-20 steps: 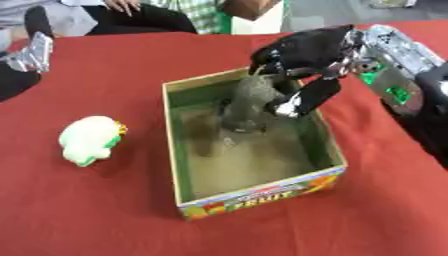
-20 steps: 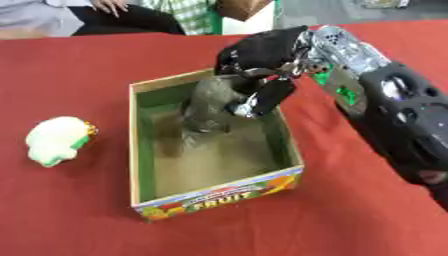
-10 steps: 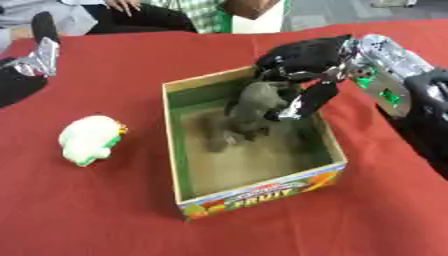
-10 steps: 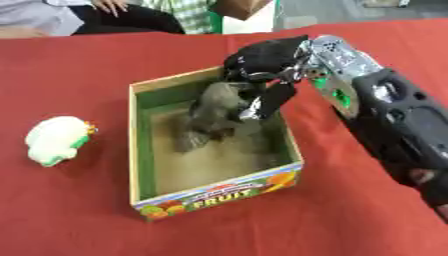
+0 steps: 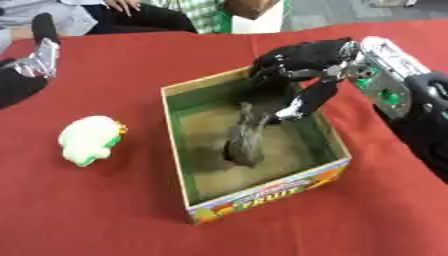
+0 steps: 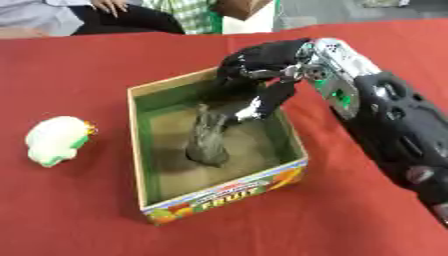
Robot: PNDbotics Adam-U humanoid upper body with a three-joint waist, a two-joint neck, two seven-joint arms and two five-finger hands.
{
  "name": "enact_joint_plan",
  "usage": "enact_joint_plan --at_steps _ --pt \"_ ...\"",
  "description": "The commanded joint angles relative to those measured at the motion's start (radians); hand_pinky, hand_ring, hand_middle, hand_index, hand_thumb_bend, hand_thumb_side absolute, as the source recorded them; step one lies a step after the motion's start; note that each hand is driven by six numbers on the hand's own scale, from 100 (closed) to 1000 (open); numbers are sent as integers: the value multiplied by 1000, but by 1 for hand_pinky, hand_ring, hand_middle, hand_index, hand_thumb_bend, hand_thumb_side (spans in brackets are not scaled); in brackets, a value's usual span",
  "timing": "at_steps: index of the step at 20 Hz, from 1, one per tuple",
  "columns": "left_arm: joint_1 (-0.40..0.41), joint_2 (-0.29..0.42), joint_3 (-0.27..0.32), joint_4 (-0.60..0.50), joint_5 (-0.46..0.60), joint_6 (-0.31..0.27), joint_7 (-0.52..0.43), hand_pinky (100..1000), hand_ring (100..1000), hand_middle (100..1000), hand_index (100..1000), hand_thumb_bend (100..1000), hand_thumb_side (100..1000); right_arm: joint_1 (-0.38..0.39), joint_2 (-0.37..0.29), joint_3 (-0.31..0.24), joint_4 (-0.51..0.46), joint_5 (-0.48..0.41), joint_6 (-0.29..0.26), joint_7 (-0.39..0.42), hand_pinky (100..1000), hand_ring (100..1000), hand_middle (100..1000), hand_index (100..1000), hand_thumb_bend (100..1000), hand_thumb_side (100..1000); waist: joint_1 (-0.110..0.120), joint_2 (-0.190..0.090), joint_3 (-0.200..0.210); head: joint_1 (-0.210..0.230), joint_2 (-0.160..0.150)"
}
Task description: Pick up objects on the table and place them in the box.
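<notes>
Left eye view: the grey, lumpy soft toy [image 5: 247, 141], gripped a second ago up by the fingers of the black right hand [image 5: 297, 70], now stands on the sandy floor of the open cardboard box [image 5: 325, 136], still touching the tip of the thumb. The hand hangs over the box's far right corner, fingers loosely bent and holding nothing. The box's near wall reads "FRUIT" [image 5: 265, 195]. A white rounded toy with green and yellow patches [image 5: 88, 139] lies on the red tablecloth [image 5: 105, 210] left of the box, unmoved.

Right eye view: the same scene; the left hand cannot be seen.
</notes>
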Motion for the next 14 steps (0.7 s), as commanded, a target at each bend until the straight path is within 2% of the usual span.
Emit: enact_joint_plan --at_steps 1,5,11,14 --pt "-6 17 5 -14 2 4 1 581 713 730 836 100 541 -23 -36 27 -48 -12 -315 337 1000 1000 1000 1000 578 1000 -2 -21 0 2 -8" --pt "-5 16 4 -14 5 5 -1 581 713 730 836 100 545 -32 -47 36 -84 -4 -316 341 1000 1000 1000 1000 538 1000 -3 -23 -3 2 -8" --pt "-4 18 6 -14 5 7 1 581 714 731 836 100 545 -27 -85 -24 -182 -72 -315 341 1000 1000 1000 995 464 1000 -2 -25 -7 6 -8" --pt "-3 18 6 -14 5 7 1 581 714 730 836 100 545 -18 -102 -54 -213 -119 -294 341 1000 1000 1000 984 453 1000 -2 -24 -8 7 -9"
